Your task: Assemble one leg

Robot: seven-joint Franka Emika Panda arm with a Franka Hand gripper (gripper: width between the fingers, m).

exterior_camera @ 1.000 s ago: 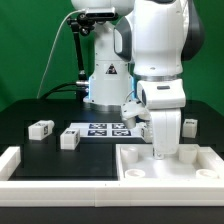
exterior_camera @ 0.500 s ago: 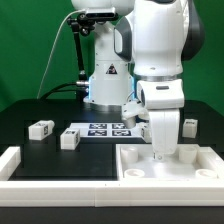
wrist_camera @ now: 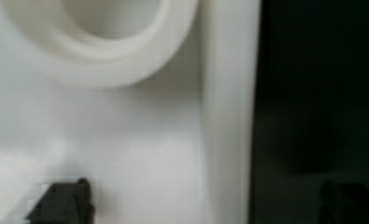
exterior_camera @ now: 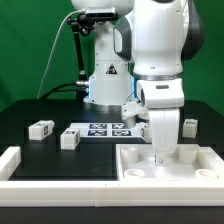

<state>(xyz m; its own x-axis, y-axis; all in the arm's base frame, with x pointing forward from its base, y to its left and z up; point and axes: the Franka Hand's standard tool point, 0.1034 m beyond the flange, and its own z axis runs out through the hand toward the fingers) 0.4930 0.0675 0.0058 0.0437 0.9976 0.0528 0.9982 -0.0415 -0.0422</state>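
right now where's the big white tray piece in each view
Exterior view: the tray piece lies at the exterior view's lower right, under the gripper.
Wrist view: the tray piece fills most of the picture, edge against the dark table.
Shared landmark: the gripper's fingers.

Probably a robotics lab: a white Franka arm stands over a black worktop with a tagged marker board, green backdrop behind.

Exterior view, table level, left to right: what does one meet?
Leftmost leg → second leg → marker board → end effector, down over the white tray piece → rightmost leg.
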